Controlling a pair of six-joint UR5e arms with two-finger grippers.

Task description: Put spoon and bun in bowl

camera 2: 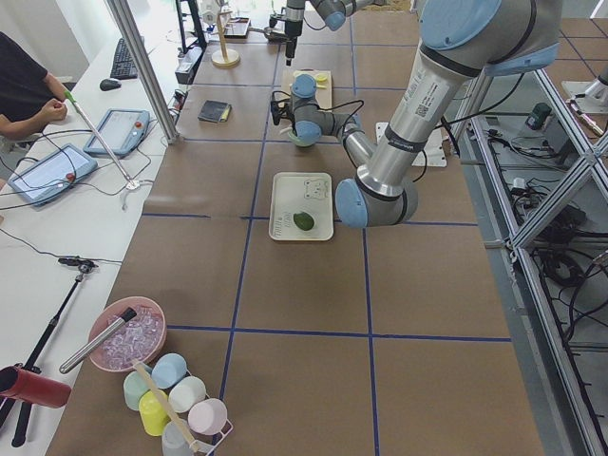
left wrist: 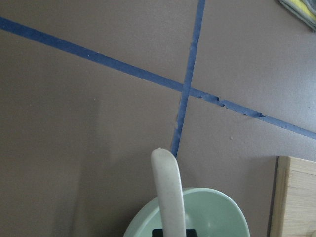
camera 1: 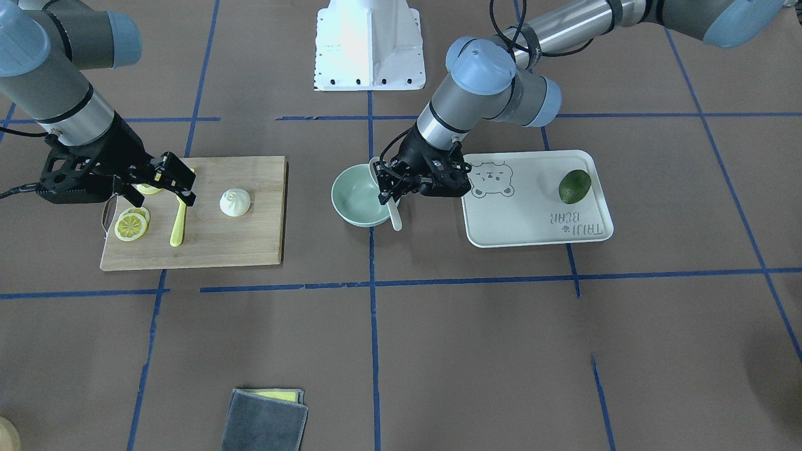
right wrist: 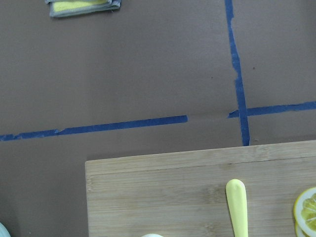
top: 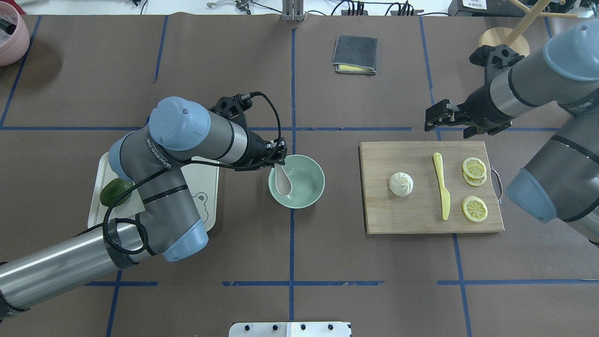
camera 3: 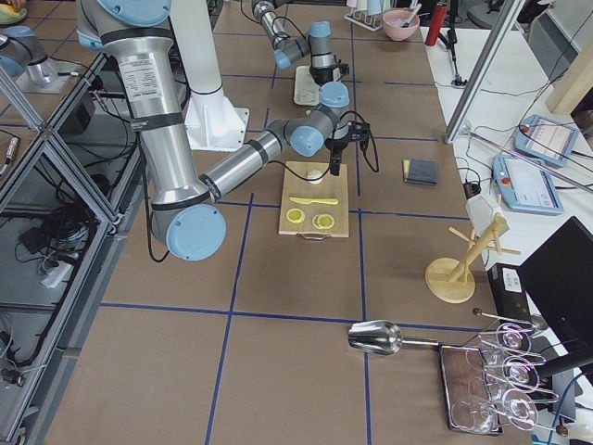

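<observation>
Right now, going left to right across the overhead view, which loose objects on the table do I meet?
pink tub → avocado → green bowl → folded grey cloth → bun → yellow knife → lemon slices

I'm seeing the bowl (top: 311, 180), round, pale mint green and plain, sitting upright around the middle of the table, about halfway between the left and right edges. The spoon (top: 283, 181), pale grey-white plastic, is hanging tilted over the bowl's left part, pinched along its handle by the left gripper (top: 280, 159). Its rounded scoop is showing inside the bowl's outline from overhead, and its blunt handle end is pointing toward the far edge. I'm not able to tell whether it is touching the bowl. The bun (top: 401, 183), white and domed with a pleated swirl on top, is sitting upright on the cutting board (top: 412, 220) toward the table's right edge, well apart from the bowl.
</observation>
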